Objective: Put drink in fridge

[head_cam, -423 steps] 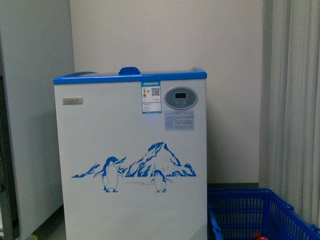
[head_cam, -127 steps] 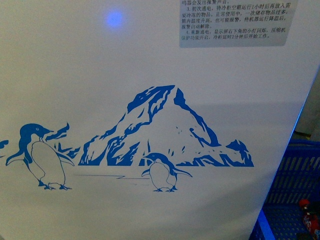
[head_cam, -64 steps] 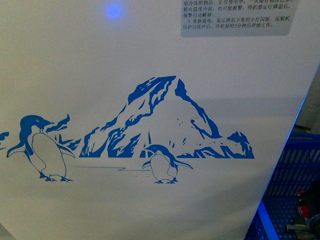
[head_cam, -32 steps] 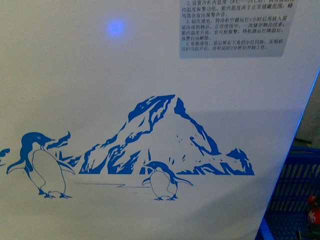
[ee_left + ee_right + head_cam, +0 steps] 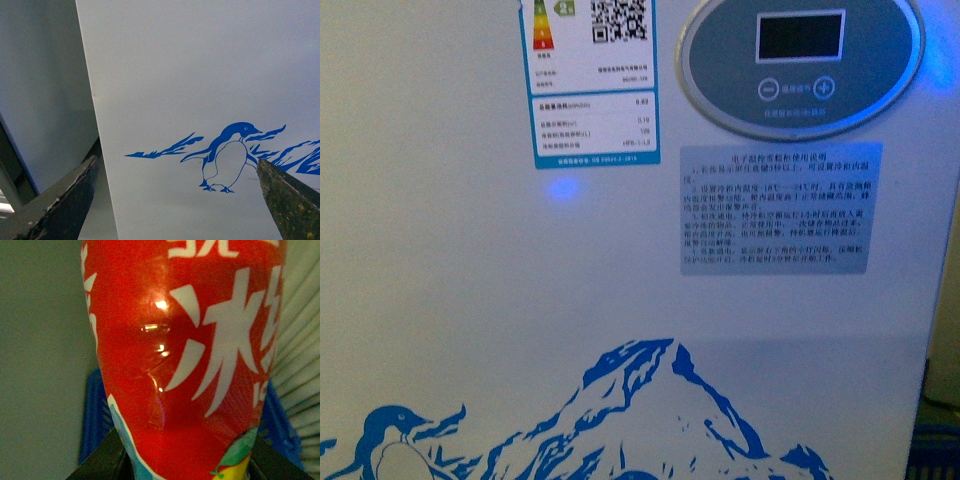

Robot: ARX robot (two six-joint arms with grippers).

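- Right gripper (image 5: 186, 460) is clamped on the drink (image 5: 185, 355), with a finger on each side of the red label. The bottle fills the right wrist view, and its cap is not visible.
- I cannot tell whether the bottle is upright or tilted.
- Left gripper (image 5: 175, 200) is spread wide and holds nothing. It faces the penguin print on the fridge (image 5: 470, 300).
- The front view shows only the fridge's front wall, close up, with the display panel (image 5: 800, 65) near the top edge. The rim and lid are out of frame.
- Judgement: the opening lies above and ahead of the drink, so the right arm has to lift it over the rim. The lid's state is unknown.
- The blue crate (image 5: 95, 410) is behind the bottle.
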